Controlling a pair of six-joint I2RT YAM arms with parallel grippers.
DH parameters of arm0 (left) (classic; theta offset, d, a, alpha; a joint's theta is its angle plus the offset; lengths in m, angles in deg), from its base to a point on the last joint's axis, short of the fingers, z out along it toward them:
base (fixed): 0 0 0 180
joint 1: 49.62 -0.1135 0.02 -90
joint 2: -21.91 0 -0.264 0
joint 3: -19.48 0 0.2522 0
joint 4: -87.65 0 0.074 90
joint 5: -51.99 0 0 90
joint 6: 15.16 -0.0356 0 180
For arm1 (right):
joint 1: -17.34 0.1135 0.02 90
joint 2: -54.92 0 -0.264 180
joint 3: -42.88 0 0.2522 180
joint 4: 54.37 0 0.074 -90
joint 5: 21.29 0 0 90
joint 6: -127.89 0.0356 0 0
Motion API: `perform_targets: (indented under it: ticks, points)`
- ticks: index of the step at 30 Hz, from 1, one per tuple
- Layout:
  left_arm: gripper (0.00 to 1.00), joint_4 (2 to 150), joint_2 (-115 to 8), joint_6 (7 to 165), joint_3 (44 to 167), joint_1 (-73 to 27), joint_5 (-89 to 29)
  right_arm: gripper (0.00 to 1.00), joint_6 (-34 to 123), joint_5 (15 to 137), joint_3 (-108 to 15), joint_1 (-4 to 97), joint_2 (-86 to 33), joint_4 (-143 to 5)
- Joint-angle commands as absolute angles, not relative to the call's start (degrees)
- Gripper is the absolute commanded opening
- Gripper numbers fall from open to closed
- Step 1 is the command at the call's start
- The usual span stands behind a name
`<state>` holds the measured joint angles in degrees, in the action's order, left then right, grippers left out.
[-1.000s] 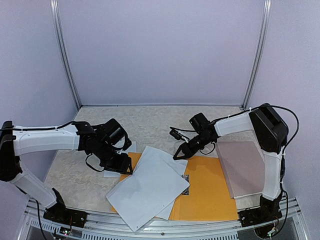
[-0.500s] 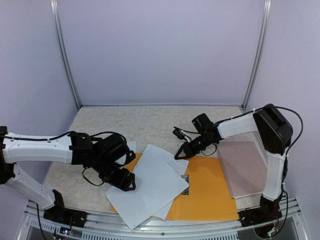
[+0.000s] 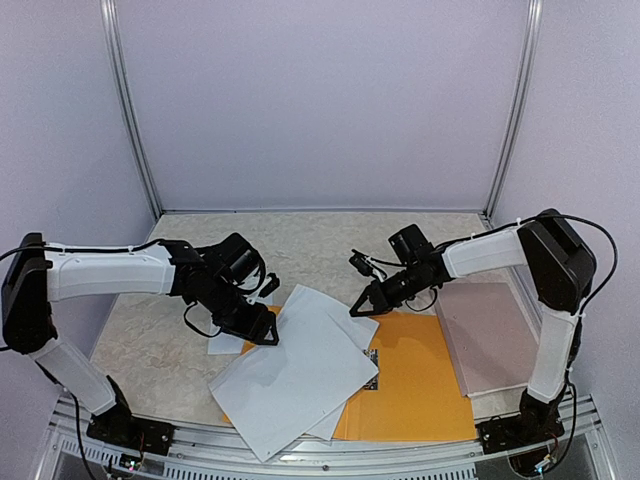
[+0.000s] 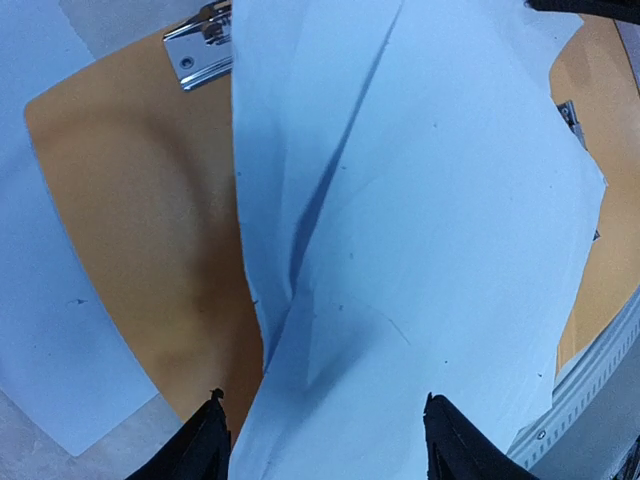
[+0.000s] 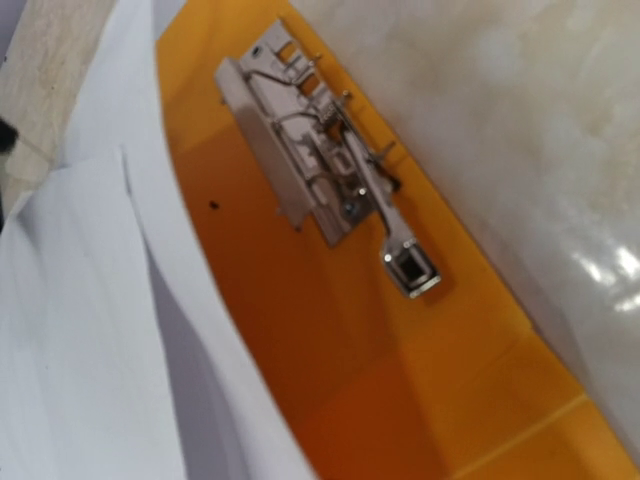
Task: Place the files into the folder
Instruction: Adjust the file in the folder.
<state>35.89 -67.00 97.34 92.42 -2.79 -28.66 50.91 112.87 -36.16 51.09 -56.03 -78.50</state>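
The orange-yellow folder (image 3: 420, 385) lies open on the table, its metal clip (image 5: 330, 180) showing near the spine. Several white files (image 3: 300, 365) lie skewed over its left half, hanging past the front edge. My left gripper (image 3: 264, 332) hovers at the sheets' left edge. In the left wrist view its fingers (image 4: 205, 445) stand wide apart, open, over the files (image 4: 430, 230) and the folder (image 4: 130, 230). My right gripper (image 3: 358, 308) is shut, its tip at the sheets' upper right corner. The right wrist view shows no fingers, only the folder (image 5: 400, 380) and files (image 5: 80, 330).
A pinkish-brown flat board (image 3: 485, 335) lies right of the folder, under the right arm. One loose white sheet (image 3: 225, 345) sits on the marbled table (image 3: 150, 340) left of the folder. Metal frame posts and purple walls close in the back and sides.
My left gripper dipped toward the front edge, then came back up to the sheets' left edge, its jaws spreading and narrowing a little. The sheets shifted slightly. The right gripper barely moved.
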Motion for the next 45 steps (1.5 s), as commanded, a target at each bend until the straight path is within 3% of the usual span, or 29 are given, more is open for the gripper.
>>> perform_targets:
  ticks: [1,17,28,32,45]
  points:
    - [0.62,37.7,-68.6,91.3,94.4,-3.5,-18.6,0.0,51.0,113.3,-36.2,51.6,-55.1,-78.5]
    - [0.41,36.3,-75.1,89.4,95.6,-4.1,-23.0,0.0,50.4,113.6,-36.8,51.6,-56.5,-78.9]
    - [0.17,39.2,-76.8,90.8,94.5,-3.9,-23.4,0.0,51.2,114.3,-36.4,51.7,-57.0,-77.9]
    - [0.0,40.4,-77.6,91.5,94.3,-3.8,-23.6,0.0,51.6,114.6,-36.3,51.8,-57.0,-77.4]
    - [0.0,44.3,-77.0,95.0,93.1,-4.2,-26.5,0.0,52.4,114.4,-35.9,52.0,-57.0,-76.7]
